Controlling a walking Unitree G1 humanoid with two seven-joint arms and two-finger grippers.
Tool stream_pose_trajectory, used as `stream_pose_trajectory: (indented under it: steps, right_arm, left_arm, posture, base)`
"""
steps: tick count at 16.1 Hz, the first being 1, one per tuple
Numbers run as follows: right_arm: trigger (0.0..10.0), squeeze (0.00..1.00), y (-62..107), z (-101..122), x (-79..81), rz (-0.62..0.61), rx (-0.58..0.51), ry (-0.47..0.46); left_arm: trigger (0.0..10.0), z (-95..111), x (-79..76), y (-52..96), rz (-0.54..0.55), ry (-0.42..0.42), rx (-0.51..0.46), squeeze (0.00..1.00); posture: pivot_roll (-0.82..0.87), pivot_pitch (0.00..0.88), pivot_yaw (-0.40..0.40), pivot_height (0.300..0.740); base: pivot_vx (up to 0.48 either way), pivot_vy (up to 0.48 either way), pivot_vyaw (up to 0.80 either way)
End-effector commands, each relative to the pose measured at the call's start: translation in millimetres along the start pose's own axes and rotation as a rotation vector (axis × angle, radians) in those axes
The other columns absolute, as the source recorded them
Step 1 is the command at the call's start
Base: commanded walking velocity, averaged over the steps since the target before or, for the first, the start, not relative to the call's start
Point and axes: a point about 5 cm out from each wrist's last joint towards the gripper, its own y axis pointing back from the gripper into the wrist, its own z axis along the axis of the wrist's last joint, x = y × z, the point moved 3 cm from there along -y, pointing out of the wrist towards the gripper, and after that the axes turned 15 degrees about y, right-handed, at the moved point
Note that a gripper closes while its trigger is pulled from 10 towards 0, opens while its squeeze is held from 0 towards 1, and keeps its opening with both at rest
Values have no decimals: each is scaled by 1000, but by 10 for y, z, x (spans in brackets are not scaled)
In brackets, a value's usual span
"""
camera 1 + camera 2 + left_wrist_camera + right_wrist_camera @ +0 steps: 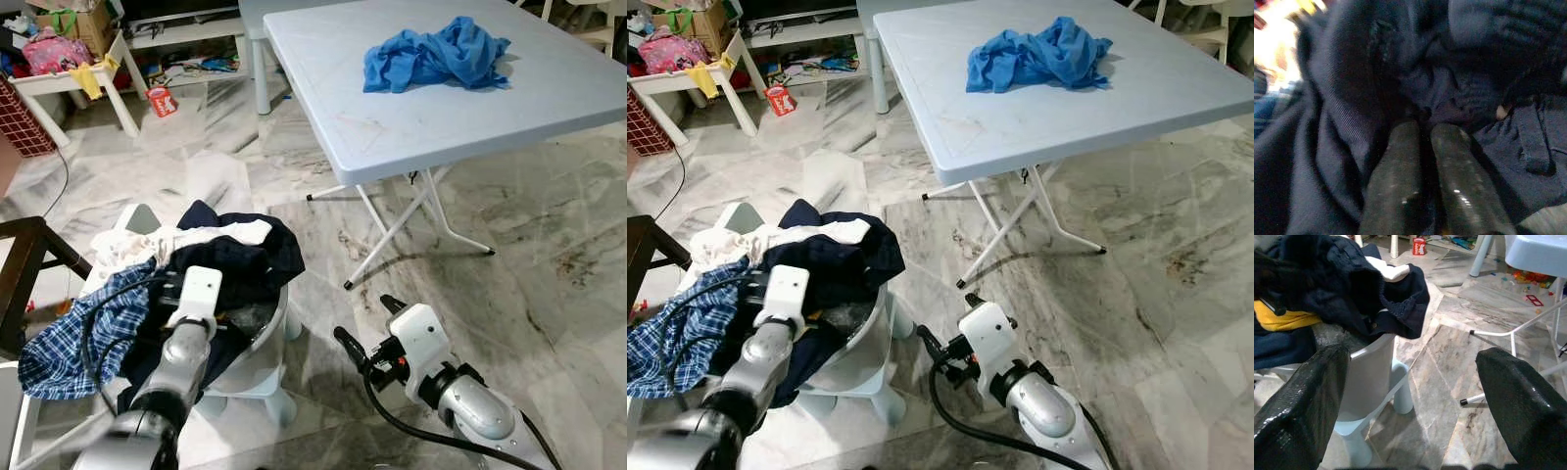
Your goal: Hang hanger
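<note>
My left jaws are pressed together, fingers (1396, 181) side by side with their tips buried in the folds of a navy garment (245, 259). I cannot tell whether any cloth is caught between them. The garment tops a heap of clothes at the lower left of the head view, with a white cloth (216, 235) behind it and a plaid shirt (78, 333) spilling off to the left. The heap sits in a pale tub on a light-blue plastic stool (265, 352). The hanger cannot be made out among the folds.

My right jaws stand wide apart, fingers (1303, 401) holding nothing. They sit low at the bottom centre, over the marble floor (549, 255) and just right of the stool.

At the upper right, a pale folding surface (441, 117) carries a crumpled blue cloth (436, 54), well apart from both arms.
</note>
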Motion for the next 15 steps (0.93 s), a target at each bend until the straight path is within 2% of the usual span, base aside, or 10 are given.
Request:
stream_pose_trajectory:
  steps: [1, 2, 5, 6, 7, 8, 12, 15]
  right_arm:
    - [10000, 0, -14, 6, -2, -6, -5, 5]
    - [10000, 0, -26, 8, -10, -10, -8, 6]
    - [10000, 0, -58, 18, -8, -8, -17, 8]
    - [10000, 0, -84, 28, -7, -1, -24, 14]
    - [10000, 0, -98, 33, -9, 2, -28, 17]
    - [10000, 0, -128, 45, -10, 7, -36, 21]
    - [10000, 0, -155, 52, 11, 10, -44, 21]
    - [10000, 0, -158, 41, 19, -3, -44, 13]
  left_arm:
    - [0, 151, 172, 15, 55, -20, -112, 0]
    - [0, 248, 259, 74, 91, -14, -197, 0]
    - [0, 447, 361, 157, 115, 9, -314, 0]
    - [0, 626, 390, 189, 117, 21, -387, 0]
    - [0, 707, 390, 200, 118, 27, -414, 0]
    - [0, 904, 353, 218, 107, 43, -469, 0]
    - [0, 1111, 280, 267, 93, 79, -511, 0]
    - [0, 1342, 207, 350, 67, 104, -569, 0]
  posture:
    - [-208, 110, 74, 740]
    - [-199, 104, 72, 740]
    - [-178, 97, 61, 740]
    - [-170, 94, 57, 740]
    - [-165, 93, 55, 740]
    - [-154, 91, 50, 740]
    - [-153, 87, 59, 740]
    - [-152, 80, 69, 740]
  base:
    - [0, 0, 0]
    - [0, 0, 0]
    - [0, 0, 0]
    - [0, 0, 0]
    - [0, 0, 0]
    - [0, 0, 0]
    - [0, 0, 0]
    - [0, 0, 0]
